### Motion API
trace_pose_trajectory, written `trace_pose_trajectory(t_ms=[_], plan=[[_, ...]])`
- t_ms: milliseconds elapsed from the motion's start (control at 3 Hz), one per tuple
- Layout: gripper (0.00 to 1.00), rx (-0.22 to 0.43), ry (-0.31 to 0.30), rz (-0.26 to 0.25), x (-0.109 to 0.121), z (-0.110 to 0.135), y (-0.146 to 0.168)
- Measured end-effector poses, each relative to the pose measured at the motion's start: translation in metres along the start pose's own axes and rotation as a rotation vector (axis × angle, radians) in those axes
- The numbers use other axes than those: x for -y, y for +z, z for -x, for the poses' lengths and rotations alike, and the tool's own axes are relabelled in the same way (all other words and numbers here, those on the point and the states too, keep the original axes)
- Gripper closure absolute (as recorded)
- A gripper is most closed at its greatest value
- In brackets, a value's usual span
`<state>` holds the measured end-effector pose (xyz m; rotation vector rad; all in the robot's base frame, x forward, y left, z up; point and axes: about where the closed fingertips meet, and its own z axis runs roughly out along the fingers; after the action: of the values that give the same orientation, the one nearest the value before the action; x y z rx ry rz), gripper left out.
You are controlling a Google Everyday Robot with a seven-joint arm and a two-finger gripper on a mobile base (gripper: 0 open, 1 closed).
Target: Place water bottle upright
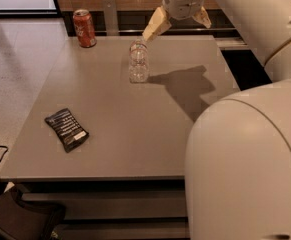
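Note:
The water bottle (138, 62) is small, clear and ribbed. It lies on its side on the grey table (135, 134), near the far middle. My gripper (179, 23) hangs above the table's far edge, just up and to the right of the bottle. Its tan fingers (155, 26) are spread wide apart and hold nothing. The left finger's tip is close above the bottle's top, and I cannot tell if it touches.
A red-orange soda can (84, 28) stands at the table's far left corner. A black snack packet (66, 129) lies flat at the front left. My arm's white body (245, 164) fills the right foreground. A dark bag (20, 221) sits on the floor at lower left.

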<state>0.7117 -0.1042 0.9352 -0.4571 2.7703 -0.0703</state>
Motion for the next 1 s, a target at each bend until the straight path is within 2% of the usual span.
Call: trace_pose_trajectory(t_ms=[333,667,1000], plan=[[0.0,-0.026,0.015,0.046,-0.02,0.009,0.022],[0.0,-0.039,0.018,0.121,-0.045,0.017,0.046],[0.0,-0.045,0.023,0.156,-0.059,0.021,0.055]])
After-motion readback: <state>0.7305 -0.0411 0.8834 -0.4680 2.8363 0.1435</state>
